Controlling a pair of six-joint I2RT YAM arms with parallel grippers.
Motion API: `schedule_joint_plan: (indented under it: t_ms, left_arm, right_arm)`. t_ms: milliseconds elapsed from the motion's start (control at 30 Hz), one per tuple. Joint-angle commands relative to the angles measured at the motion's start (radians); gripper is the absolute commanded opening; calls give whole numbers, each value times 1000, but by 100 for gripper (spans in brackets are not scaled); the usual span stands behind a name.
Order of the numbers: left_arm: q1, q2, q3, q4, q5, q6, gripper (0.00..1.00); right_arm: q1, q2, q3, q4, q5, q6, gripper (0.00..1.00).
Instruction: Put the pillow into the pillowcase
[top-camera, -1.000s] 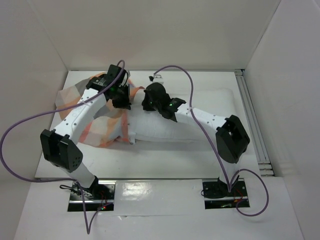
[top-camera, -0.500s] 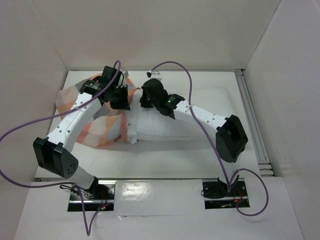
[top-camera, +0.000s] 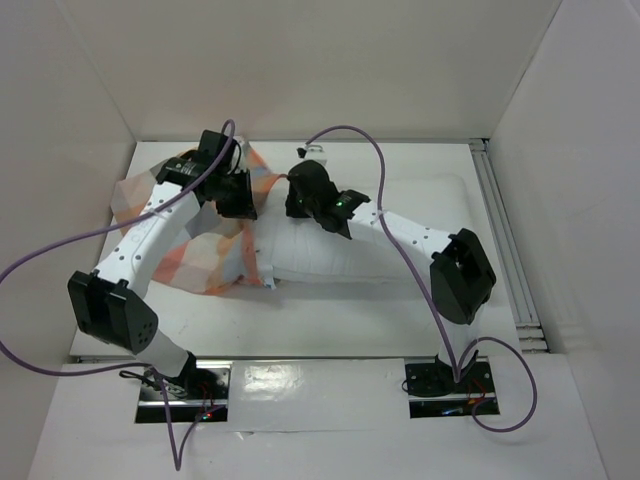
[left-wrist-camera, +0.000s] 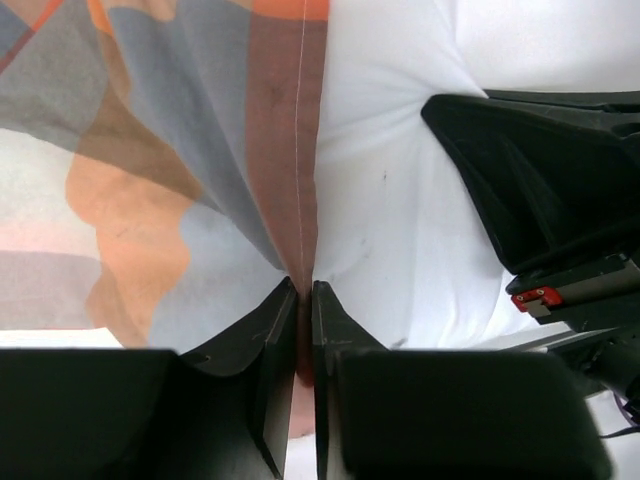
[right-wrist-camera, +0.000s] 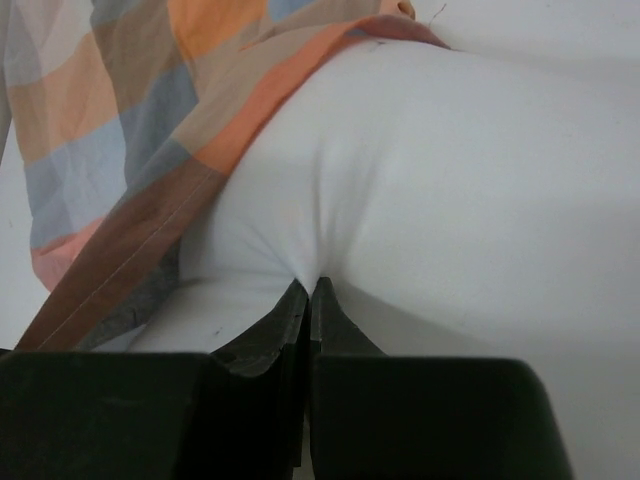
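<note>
The white pillow (top-camera: 400, 205) lies across the table, its left end inside the checked pillowcase (top-camera: 150, 200). My left gripper (top-camera: 243, 206) is shut on the pillowcase's hemmed edge (left-wrist-camera: 300, 150), which runs up from the jaws beside the pillow (left-wrist-camera: 390, 180). My right gripper (top-camera: 297, 203) is shut on a pinch of the pillow's white cloth (right-wrist-camera: 420, 180), just right of the pillowcase opening (right-wrist-camera: 150, 130). The two grippers sit close together over the opening. The left gripper tip (left-wrist-camera: 303, 292) and right gripper tip (right-wrist-camera: 308, 290) both show cloth drawn between the jaws.
White walls enclose the table on the left, back and right. A metal rail (top-camera: 505, 250) runs along the right edge. Purple cables (top-camera: 60, 250) loop from both arms. The right arm's black housing (left-wrist-camera: 540, 190) shows close by in the left wrist view.
My left gripper barely moved, and the pillowcase edge stayed about where it was. The right gripper stayed nearly in place on the pillow.
</note>
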Motion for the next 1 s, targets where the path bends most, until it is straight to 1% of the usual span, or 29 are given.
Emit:
schedule_joint_plan:
  t_ms: [0, 33, 67, 200, 267, 300, 333, 400, 433, 533, 667, 733, 833, 967]
  left_arm:
    - [5, 15, 1, 20, 53, 4, 24]
    - [14, 25, 1, 20, 63, 4, 14]
    - [14, 25, 1, 32, 64, 4, 0]
    - [14, 16, -10, 41, 86, 4, 0]
    - [14, -8, -10, 41, 163, 23, 0]
    - [2, -18, 2, 52, 195, 23, 0]
    - [2, -18, 2, 52, 264, 32, 0]
    - [-8, -53, 30, 61, 330, 32, 0]
    - [-17, -65, 30, 61, 403, 41, 0]
    - [-17, -122, 19, 61, 462, 41, 0]
    - [-17, -176, -85, 61, 502, 50, 0]
    - [-29, -185, -186, 52, 463, 50, 0]
    - [-38, -197, -302, 52, 462, 50, 0]
    - [-57, -223, -329, 52, 462, 31, 0]
  right_arm:
    - [-27, -5, -15, -13, 79, -22, 0]
    - [-27, -5, -24, -13, 79, -22, 0]
    - [-27, -14, -24, -13, 79, -22, 0]
    - [-27, -14, -24, -13, 70, -22, 0]
    - [-27, -14, -24, -4, 70, -13, 0]
    - [-27, -5, -9, -4, 61, -13, 0]
    - [-27, 12, 17, -4, 61, -13, 0]
    - [-27, 39, 63, -33, 75, -13, 0]
    - [-27, 39, 76, -33, 96, -22, 0]
    - [-27, 78, 110, -68, 116, -22, 0]
    - [-46, 98, 143, -77, 136, -11, 0]
    - [-56, 98, 155, -77, 136, 0, 0]
    - [-67, 86, 156, -59, 161, 41, 0]
    - [-67, 38, 96, 14, 188, 117, 0]
